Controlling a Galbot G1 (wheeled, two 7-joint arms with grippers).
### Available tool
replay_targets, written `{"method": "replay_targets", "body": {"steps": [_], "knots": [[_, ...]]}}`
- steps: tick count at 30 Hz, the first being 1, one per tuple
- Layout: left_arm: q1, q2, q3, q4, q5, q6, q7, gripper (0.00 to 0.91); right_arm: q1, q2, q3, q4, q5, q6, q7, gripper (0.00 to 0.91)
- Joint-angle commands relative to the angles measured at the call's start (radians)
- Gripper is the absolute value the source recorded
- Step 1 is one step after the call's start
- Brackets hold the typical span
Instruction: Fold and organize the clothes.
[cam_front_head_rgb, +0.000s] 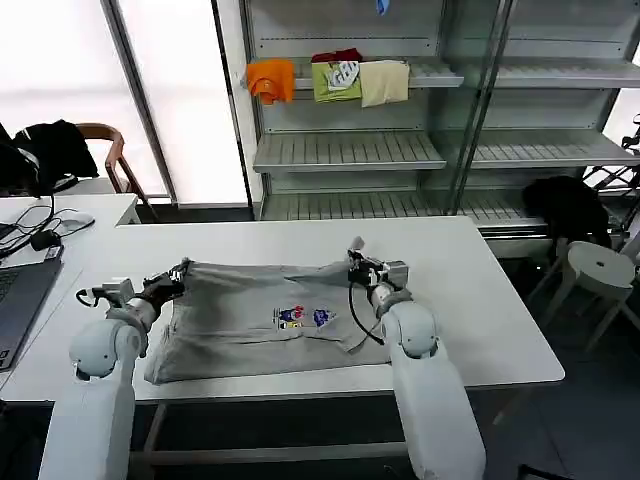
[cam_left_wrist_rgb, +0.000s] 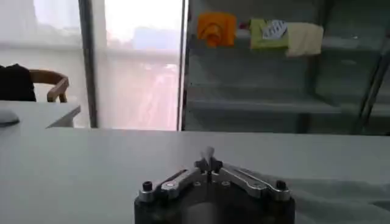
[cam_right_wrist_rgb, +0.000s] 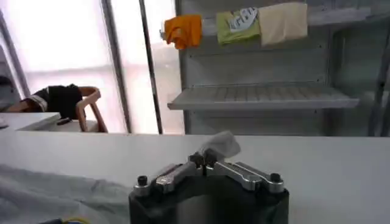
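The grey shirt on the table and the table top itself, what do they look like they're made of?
The grey shirt looks like soft, matte knit fabric, probably cotton: it sags in folds and bunches where the left gripper and right gripper pinch its far corners. The table looks like a smooth white board, perhaps laminate, with a faint sheen; its core cannot be told.
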Motion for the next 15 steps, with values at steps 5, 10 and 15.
{"method": "replay_targets", "body": {"steps": [5, 10, 15], "knots": [[0.244, 0.036, -0.035, -0.140, -0.159, -0.066, 0.065, 0.000, -0.231, -0.073, 0.035, 0.227, 0.004, -0.021, -0.021, 0.000], [0.266, 0.042, -0.034, -0.141, -0.166, -0.092, 0.095, 0.000, -0.254, -0.090, 0.052, 0.263, 0.038, -0.034, -0.003, 0.000], [0.270, 0.046, -0.034, -0.145, -0.170, -0.092, 0.108, 0.000, -0.284, -0.102, 0.053, 0.299, 0.039, -0.042, -0.007, 0.000]]}}
